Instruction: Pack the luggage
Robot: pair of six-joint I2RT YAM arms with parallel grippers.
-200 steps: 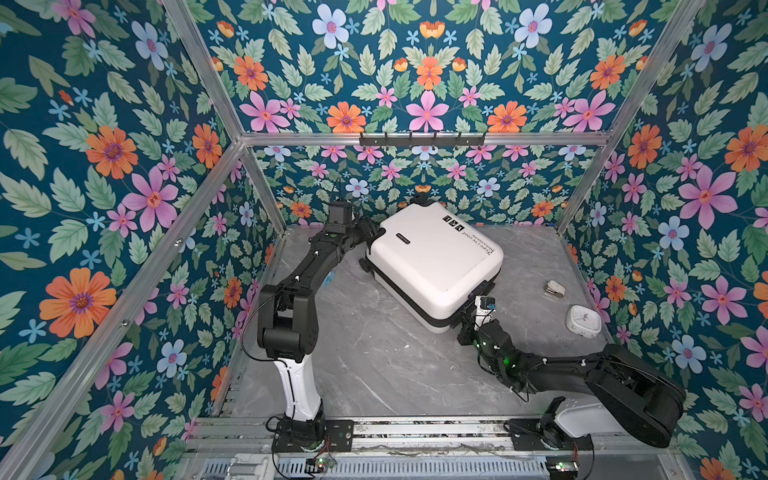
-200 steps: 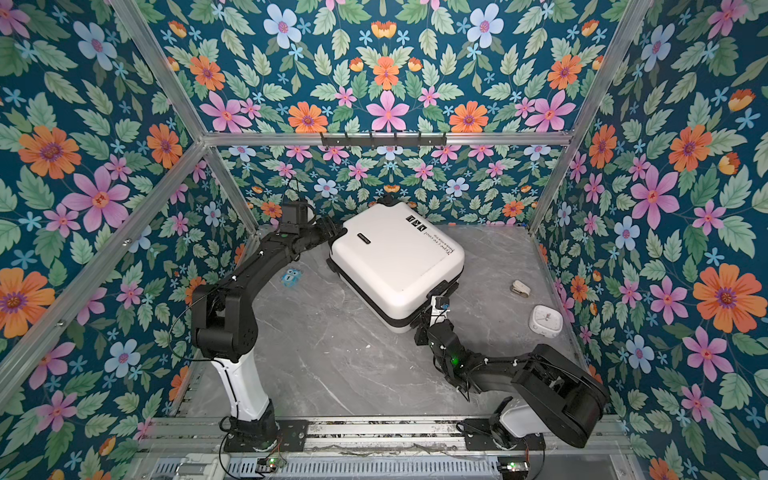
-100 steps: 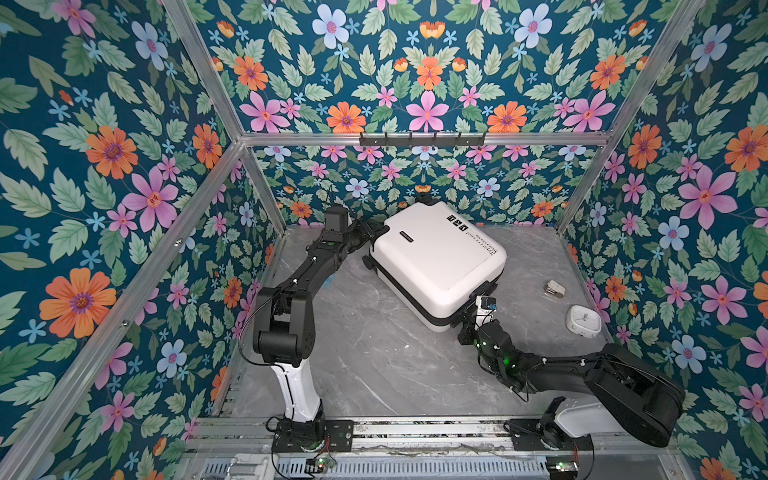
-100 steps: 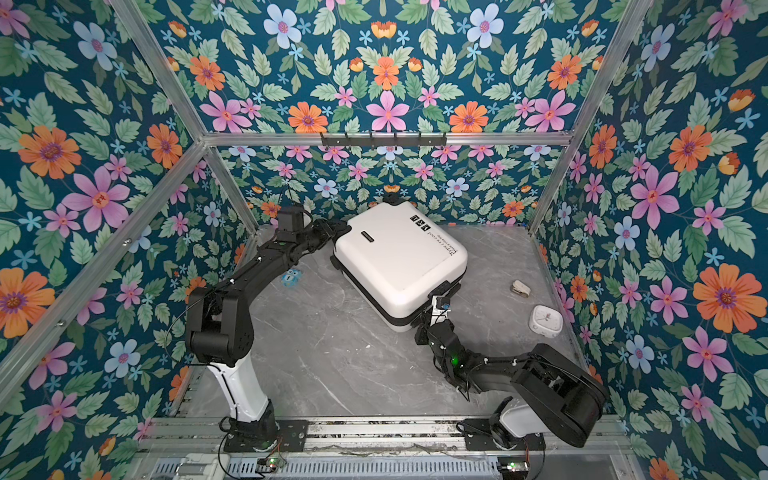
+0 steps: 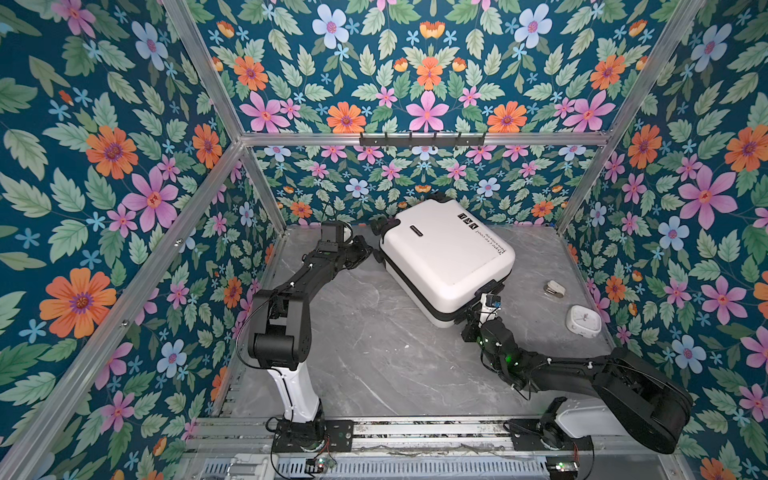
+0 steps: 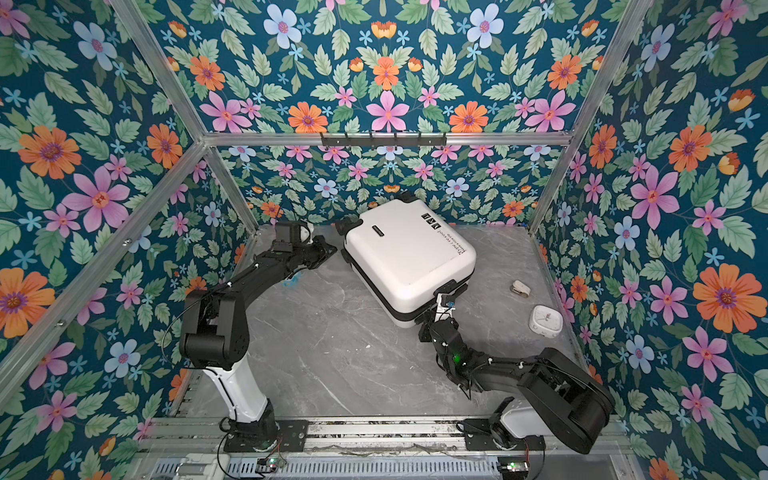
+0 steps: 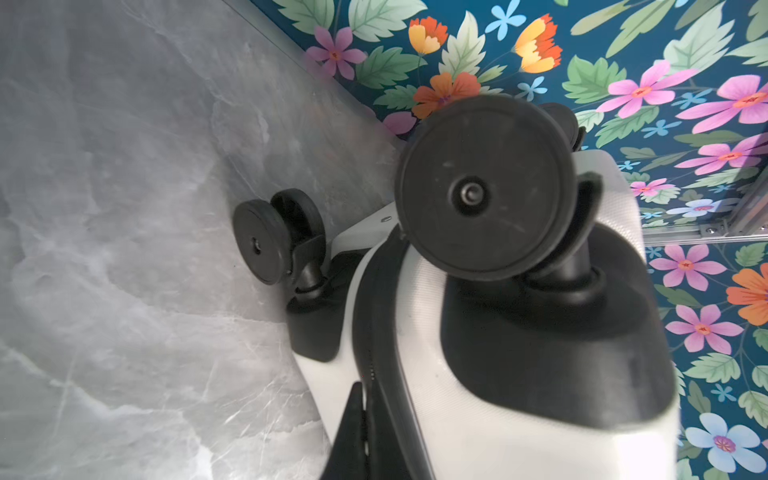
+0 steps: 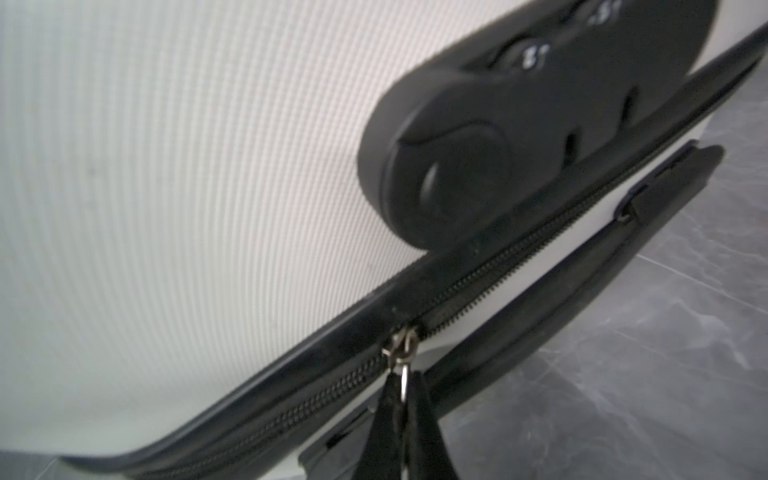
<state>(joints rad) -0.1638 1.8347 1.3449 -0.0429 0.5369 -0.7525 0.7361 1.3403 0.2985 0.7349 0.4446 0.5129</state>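
Shows a small white hard-shell suitcase (image 5: 444, 257) flat on the grey marble table (image 5: 365, 353), likely rigid, slick and bulky, best gripped at its black handle (image 8: 540, 291), with right fingers (image 8: 428, 424) clamped on its metal zipper pull (image 8: 402, 361), left fingers (image 7: 353, 424) closed beside its black wheels (image 7: 486, 191).

suitcase shell (image 8: 166, 166): white hard plastic, finely ribbed, faint sheen
wheels (image 7: 486, 187): matt black plastic, lightly scuffed
zipper (image 8: 519, 266): black cloth tape
zipper pull (image 8: 401, 351): bare metal
tabletop (image 5: 365, 332): smooth grey marble look
frame rail (image 5: 291, 139): pale matt metal
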